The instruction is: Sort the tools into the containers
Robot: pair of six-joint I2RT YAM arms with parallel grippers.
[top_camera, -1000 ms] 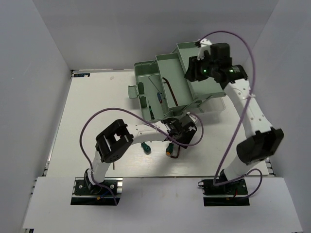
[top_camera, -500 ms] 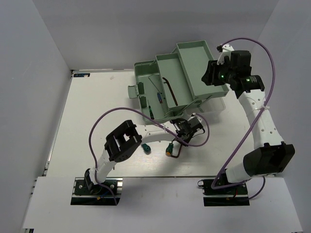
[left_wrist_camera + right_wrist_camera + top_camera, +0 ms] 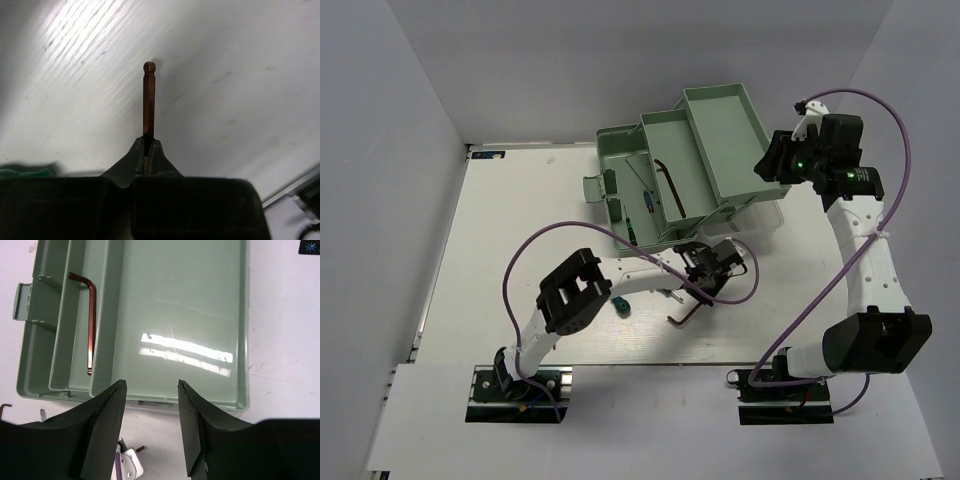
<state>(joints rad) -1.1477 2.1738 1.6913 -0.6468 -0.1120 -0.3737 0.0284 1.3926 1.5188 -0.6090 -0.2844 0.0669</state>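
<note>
- My left end effector (image 3: 148,145) pinches a hex key (image 3: 149,100) over the desk (image 3: 225,75).
- Right end effector (image 3: 151,385) gapes, empty, above the big tray (image 3: 180,300).
- Another hex key (image 3: 91,315) is already binned; a stubby screwdriver (image 3: 620,304) waits on the desk.

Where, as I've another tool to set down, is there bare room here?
The rightmost tray is bare, as is the table left of the toolbox. Crowded: the middle tray holds a hex key, and before the toolbox are a green screwdriver and the left gripper, gripping a second hex key.
</note>
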